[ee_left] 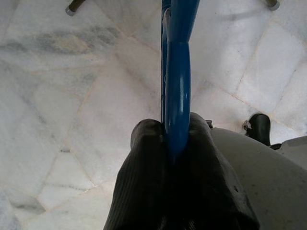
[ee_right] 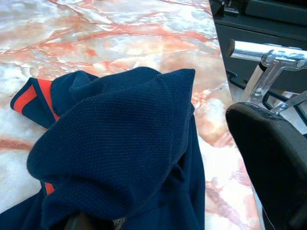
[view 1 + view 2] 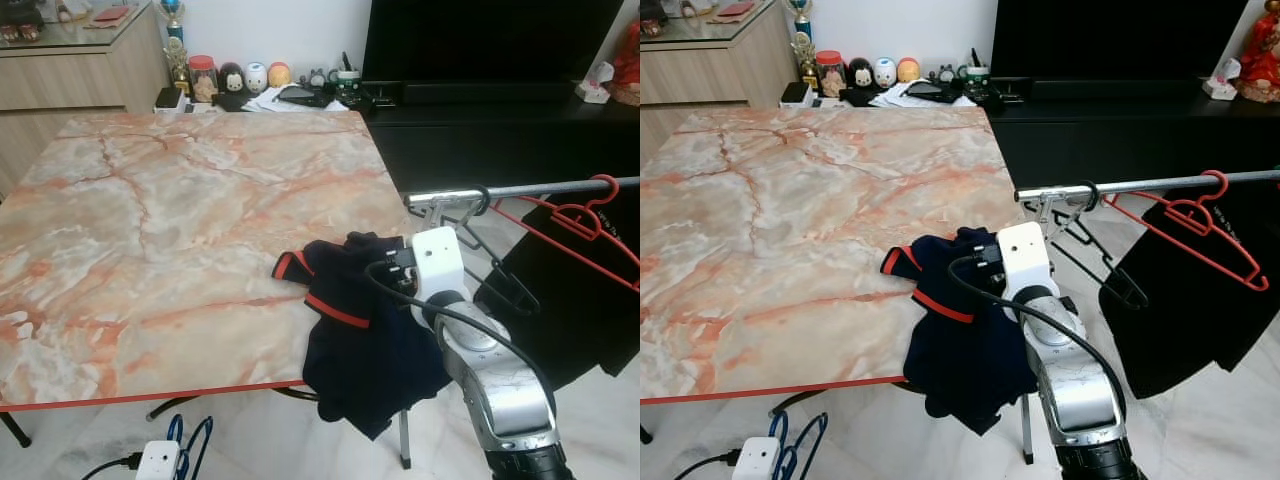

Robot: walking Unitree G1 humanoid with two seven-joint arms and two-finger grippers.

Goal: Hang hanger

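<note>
Silver right arm reaches forward, its gripper (image 3: 385, 262) open at the navy shirt (image 3: 355, 330); left gripper (image 1: 175, 148) pinches a blue hanger (image 1: 176, 72).

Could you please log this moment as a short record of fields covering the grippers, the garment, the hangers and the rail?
left gripper: shut on blue hanger, low over the floor
right gripper: at the table's near right edge, in the shirt's folds; open, not gripping
shirt: navy with red trim, bunched, draped over the table edge
rail: silver, right of the table
red hanger: hooked on the rail
black hanger: hooked on the rail near its end
black garment: hanging under the rail
</note>
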